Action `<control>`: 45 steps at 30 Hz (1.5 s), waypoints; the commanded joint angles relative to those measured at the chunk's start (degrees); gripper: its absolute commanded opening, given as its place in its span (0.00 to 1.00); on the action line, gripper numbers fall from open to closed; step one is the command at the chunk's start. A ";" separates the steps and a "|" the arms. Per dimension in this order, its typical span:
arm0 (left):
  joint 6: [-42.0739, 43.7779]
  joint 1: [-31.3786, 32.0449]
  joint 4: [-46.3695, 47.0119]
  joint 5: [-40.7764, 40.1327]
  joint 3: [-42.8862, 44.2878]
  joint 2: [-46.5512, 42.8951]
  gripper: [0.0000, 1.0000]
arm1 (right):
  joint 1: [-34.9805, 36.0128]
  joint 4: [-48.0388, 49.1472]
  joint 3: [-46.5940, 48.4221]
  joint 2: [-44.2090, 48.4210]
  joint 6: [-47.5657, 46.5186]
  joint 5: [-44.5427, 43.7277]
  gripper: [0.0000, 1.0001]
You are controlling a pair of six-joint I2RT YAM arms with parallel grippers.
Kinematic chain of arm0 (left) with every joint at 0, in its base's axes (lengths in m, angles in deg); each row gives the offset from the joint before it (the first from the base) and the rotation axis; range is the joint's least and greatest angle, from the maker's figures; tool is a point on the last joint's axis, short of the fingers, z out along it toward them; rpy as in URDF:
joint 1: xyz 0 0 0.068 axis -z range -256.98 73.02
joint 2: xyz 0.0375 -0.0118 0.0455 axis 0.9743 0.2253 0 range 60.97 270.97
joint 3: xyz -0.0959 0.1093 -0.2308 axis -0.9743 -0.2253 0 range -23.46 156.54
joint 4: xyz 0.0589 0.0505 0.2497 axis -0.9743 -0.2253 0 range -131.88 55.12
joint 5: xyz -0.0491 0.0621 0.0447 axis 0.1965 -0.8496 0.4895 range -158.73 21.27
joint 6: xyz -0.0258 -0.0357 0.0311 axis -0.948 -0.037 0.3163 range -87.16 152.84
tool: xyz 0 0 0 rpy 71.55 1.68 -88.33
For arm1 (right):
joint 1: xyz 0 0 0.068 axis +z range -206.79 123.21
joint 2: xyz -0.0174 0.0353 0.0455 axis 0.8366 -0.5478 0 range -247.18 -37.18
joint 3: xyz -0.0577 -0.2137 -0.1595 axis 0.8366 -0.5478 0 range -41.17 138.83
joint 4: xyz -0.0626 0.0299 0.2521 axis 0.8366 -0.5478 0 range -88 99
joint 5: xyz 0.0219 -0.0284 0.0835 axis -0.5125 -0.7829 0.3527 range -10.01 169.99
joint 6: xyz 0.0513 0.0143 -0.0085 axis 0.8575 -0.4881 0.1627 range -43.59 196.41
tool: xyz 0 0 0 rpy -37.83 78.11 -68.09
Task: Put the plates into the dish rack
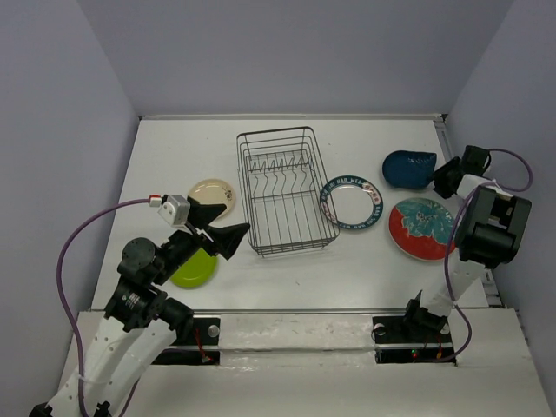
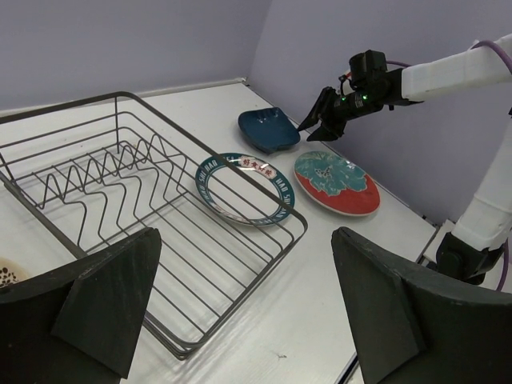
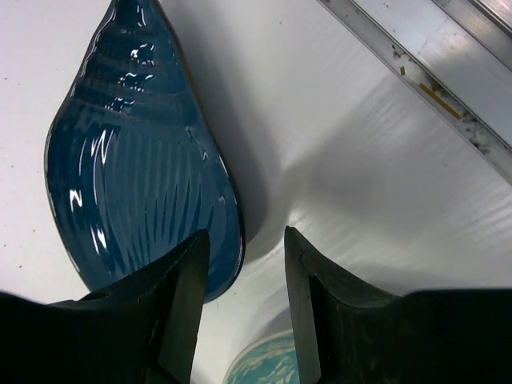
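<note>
— Reading any writing on these plates?

— Only on the white round plate with a teal patterned rim [image 2: 280,190]. The left wrist view shows small reddish characters in pale panels round that rim, too small to read.

— Where is everything?

— The dark wire dish rack [image 1: 282,195] sits mid-frame in the top view. All five plates lie outside it on the white table [image 1: 365,269]. The small cream plate [image 1: 212,195] and lime green plate [image 1: 195,268] are to its left. The patterned white one touches its right side. The red plate with a teal-white pattern [image 1: 423,228] and the small dark blue glossy plate [image 1: 408,168] are further right.

— And the grippers?

— The left gripper [image 1: 233,219] hovers at the rack's lower-left corner, jaws wide apart. The right gripper [image 3: 244,240] has its jaws part-way apart around the blue plate's edge. Only its wrist view shows the plate's ribbing.
</note>
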 commanded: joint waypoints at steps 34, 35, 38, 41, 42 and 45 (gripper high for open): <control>0.74 -1.48 1.25 -1.19 2.78 1.81 0.99 | 14.58 -9.45 24.49 16.54 -13.87 -16.14 0.07; 0.74 -1.57 1.08 -1.37 2.78 1.90 0.99 | 17.22 -11.29 26.07 16.81 -15.89 -18.61 0.07; 0.82 -1.57 0.29 -2.86 3.04 2.25 0.99 | 27.15 -17.01 31.70 17.25 -21.44 -28.80 0.07; 0.83 -1.57 -0.77 -4.53 3.39 2.78 0.99 | 35.41 -22.81 38.03 15.76 -25.22 -36.19 0.07; 0.83 -1.57 -1.03 -5.66 3.48 3.21 0.99 | 37.44 -25.87 39.87 15.15 -26.01 -40.39 0.07; 0.74 -1.65 -1.74 -7.17 3.75 3.74 0.99 | 45.35 -30.37 47.95 11.02 -28.30 -47.02 0.07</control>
